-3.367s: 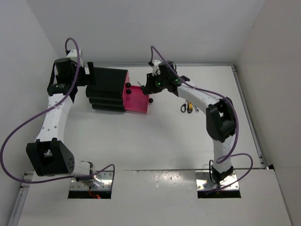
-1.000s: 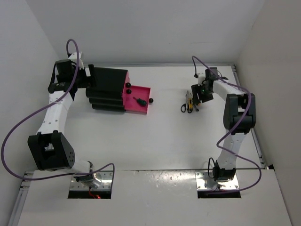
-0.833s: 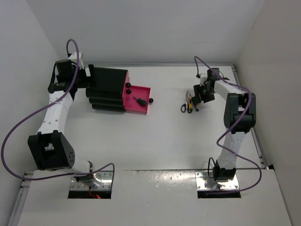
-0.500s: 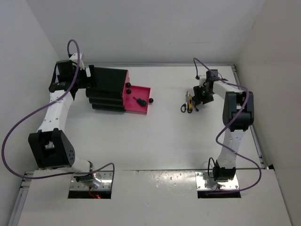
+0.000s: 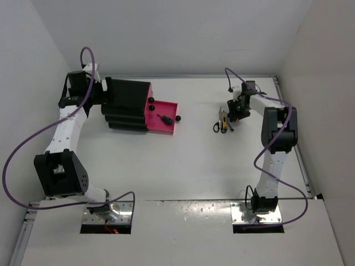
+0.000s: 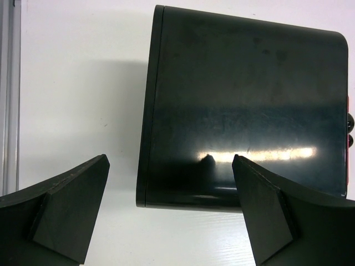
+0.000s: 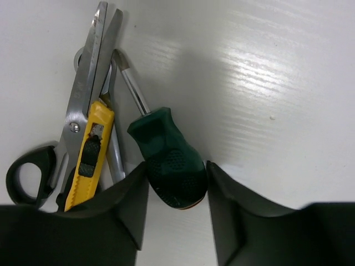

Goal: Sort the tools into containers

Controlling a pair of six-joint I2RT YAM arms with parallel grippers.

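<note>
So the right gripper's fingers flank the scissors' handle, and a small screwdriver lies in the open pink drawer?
No: the right wrist view shows the right gripper flanking the handle of the green-handled screwdriver; the scissors lie to one side. The small screwdriver does lie in the open pink drawer.

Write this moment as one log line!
right gripper: astride green-handled screwdriver, grip unclear | left gripper: open, facing cabinet | pink drawer: open, stubby screwdriver inside

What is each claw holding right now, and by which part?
Left claw: nothing. Right claw flanks the green-handled screwdriver at its handle; whether it grips cannot be told.
</note>
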